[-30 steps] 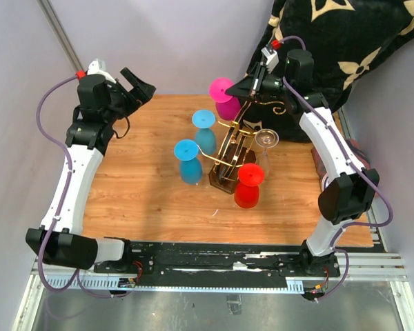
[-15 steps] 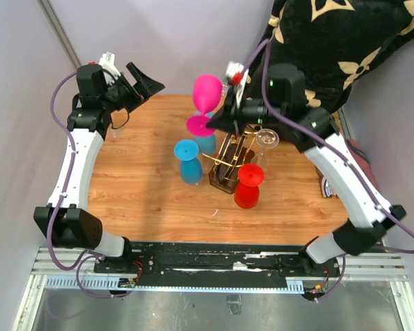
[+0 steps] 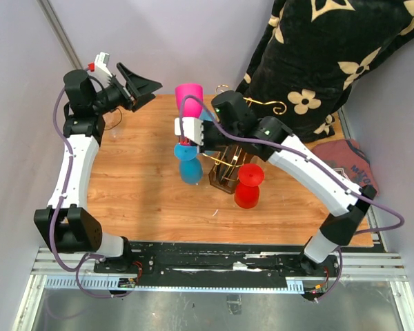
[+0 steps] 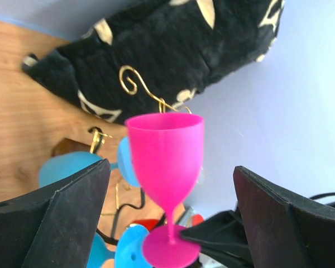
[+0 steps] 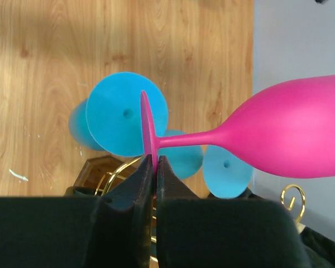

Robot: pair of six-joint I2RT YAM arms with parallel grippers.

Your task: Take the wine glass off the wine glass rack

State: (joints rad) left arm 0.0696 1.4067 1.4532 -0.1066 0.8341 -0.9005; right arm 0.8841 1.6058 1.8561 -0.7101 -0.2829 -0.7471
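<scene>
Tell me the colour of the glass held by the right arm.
The glass is bright pink, clearest in the right wrist view.

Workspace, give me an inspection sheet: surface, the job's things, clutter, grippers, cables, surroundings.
Surface: wooden table, bare at the left.
Job's things: pink wine glass upright in the air, off the gold rack; two blue glasses and a red glass upside down at the rack.
Clutter: what looks like a reddish cloth at the table's right edge.
Grippers: right gripper jaws shut on the pink glass's foot; left gripper jaws open, empty.
Cables: purple cable along each arm.
Surroundings: black flowered blanket back right; pale walls.
</scene>
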